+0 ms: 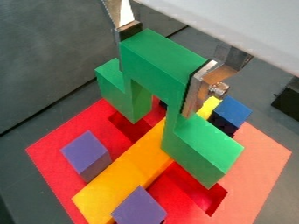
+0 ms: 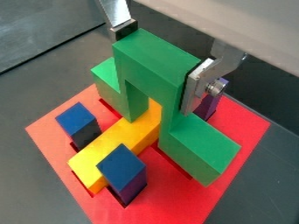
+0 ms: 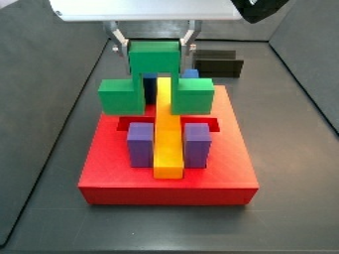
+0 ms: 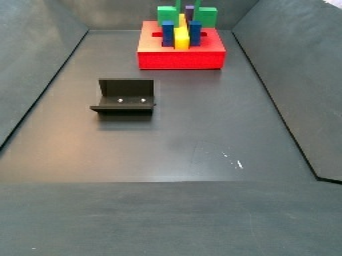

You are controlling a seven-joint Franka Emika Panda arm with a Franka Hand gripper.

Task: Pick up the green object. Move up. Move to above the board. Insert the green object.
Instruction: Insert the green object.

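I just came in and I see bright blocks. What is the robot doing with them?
The robot's gripper is holding the green object by its raised middle part, one finger on each side. It has it over the red board, straddling the long yellow bar, with the side cubes low near the slot. Whether it is fully down cannot be told. Purple posts stand beside the bar. A dark fixture sits alone on the floor, away from the board.

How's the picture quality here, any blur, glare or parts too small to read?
Both wrist views are sharp on the green object held by the gripper. A side view shows faint floor glare; there the board is small and far, while the fixture reads clearly.
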